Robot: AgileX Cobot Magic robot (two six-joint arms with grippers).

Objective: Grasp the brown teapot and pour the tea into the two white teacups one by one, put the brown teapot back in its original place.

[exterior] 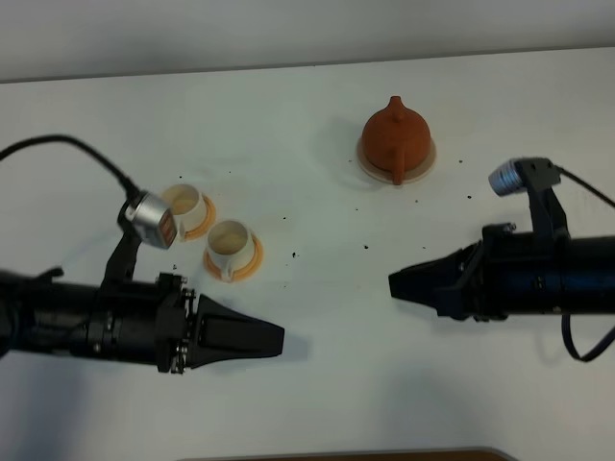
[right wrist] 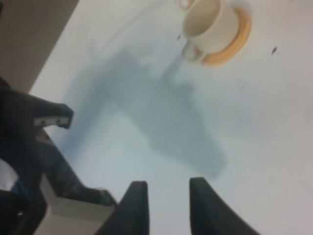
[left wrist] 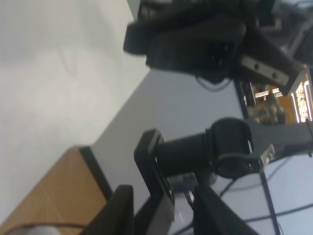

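Observation:
The brown teapot (exterior: 394,134) stands upright on its pale beige coaster (exterior: 426,159) at the back right. The two white teacups (exterior: 184,202) (exterior: 231,247) sit on orange saucers at the left. One cup on its saucer also shows in the right wrist view (right wrist: 208,22). My left gripper (exterior: 274,338) lies low in front of the cups and points right. In its wrist view (left wrist: 164,191) the fingers stand apart and hold nothing. My right gripper (exterior: 396,283) points left, in front of the teapot. Its fingers (right wrist: 168,182) are slightly apart and empty.
Small dark specks dot the white table (exterior: 317,279) between the cups and the teapot. The table's front edge (exterior: 384,453) runs well below both arms. The left arm (right wrist: 29,161) shows in the right wrist view, and the right arm (left wrist: 195,34) in the left wrist view.

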